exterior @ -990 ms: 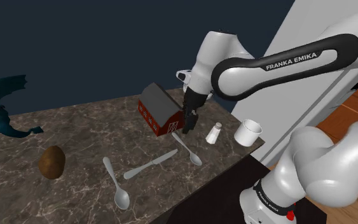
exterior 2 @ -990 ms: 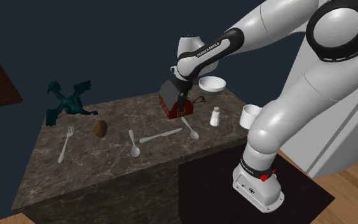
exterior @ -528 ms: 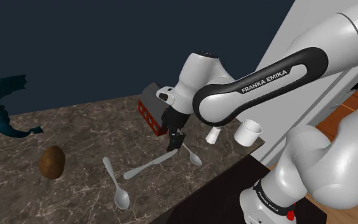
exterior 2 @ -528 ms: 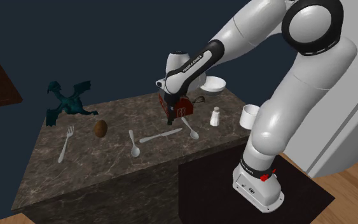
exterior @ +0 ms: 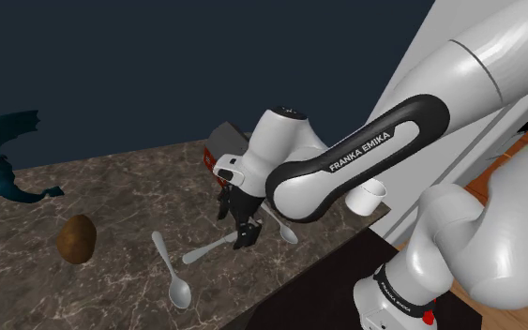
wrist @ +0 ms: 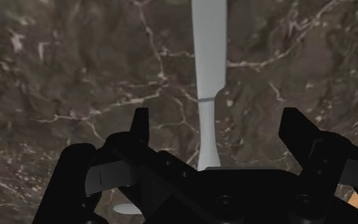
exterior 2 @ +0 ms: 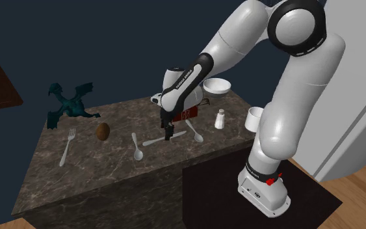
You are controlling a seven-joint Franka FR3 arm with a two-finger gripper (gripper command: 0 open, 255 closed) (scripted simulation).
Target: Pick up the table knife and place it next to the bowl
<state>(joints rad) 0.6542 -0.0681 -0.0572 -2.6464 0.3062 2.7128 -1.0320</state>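
Pale grey table knife [exterior 2: 154,140] lies flat on the dark veined stone surface [exterior 2: 103,161], about midway along it and nearer the front edge than the back. In the second exterior view, from the left, a teal dragon figurine [exterior 2: 69,103] stands at the far left corner. Next come a grey fork [exterior 2: 65,147], a brown oval lump [exterior 2: 103,131], a grey spoon [exterior 2: 136,147] and then the knife, with bare stone between it and the front edge. The black tool [exterior 2: 168,134] hangs low over the knife's right-hand part. Its fingers are spread, and in the wrist view they stand either side of the knife [wrist: 209,57] without touching it. Further right are a second grey spoon [exterior 2: 195,133], a red barn-shaped toy [exterior: 224,141], a small white shaker [exterior 2: 220,118] and a white cup [exterior 2: 255,118] at the right edge. A white bowl [exterior 2: 218,85] sits at the far right corner, with bare stone between it and the shaker.
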